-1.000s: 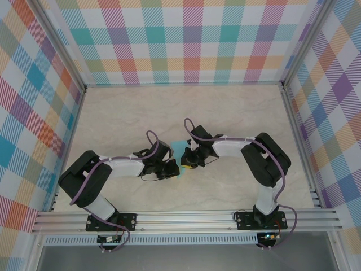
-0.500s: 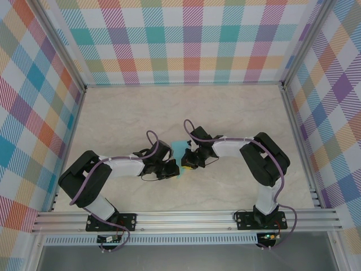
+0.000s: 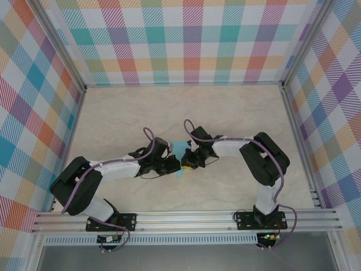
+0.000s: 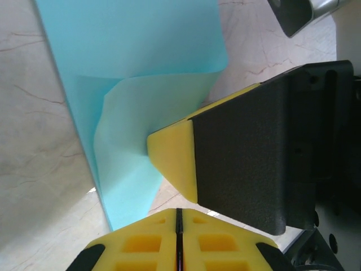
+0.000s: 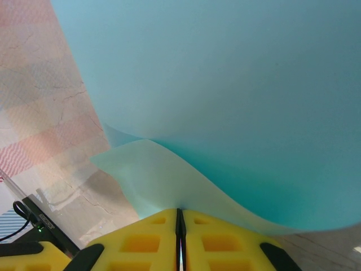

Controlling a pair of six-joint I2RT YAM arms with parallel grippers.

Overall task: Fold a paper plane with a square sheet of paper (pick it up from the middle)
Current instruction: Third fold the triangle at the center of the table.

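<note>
We see the right end effector [image 5: 179, 214] with its yellow pads pressed together. A curled flap of the square sheet of paper [image 5: 237, 79] runs straight into the seam between them, so it is pinching the sheet at that fold. From the left wrist, one of its fingers [image 4: 172, 161] lies against the sheet's paler flap.

The left end effector [image 4: 178, 217] also has its pads closed flush, with no gap at the seam. The lower point of the sheet slips in beside its left pad, off to one side of the seam, and we cannot tell whether any paper is caught between the pads.

The sheet is turquoise and partly folded, a paler flap lying over a wider panel.

From overhead, the two end effectors meet tip to tip at the sheet, the left one reaching in from the sheet's left and the right one from its right. A small turquoise corner shows on the near side of them and the larger part on the far side. The cream marbled worktop [image 3: 237, 113] spreads all round the sheet. Checked walls [image 3: 186, 39] stand beyond the sheet, and an aluminium rail [image 3: 186, 217] carrying both arm bases runs nearer than the sheet.
</note>
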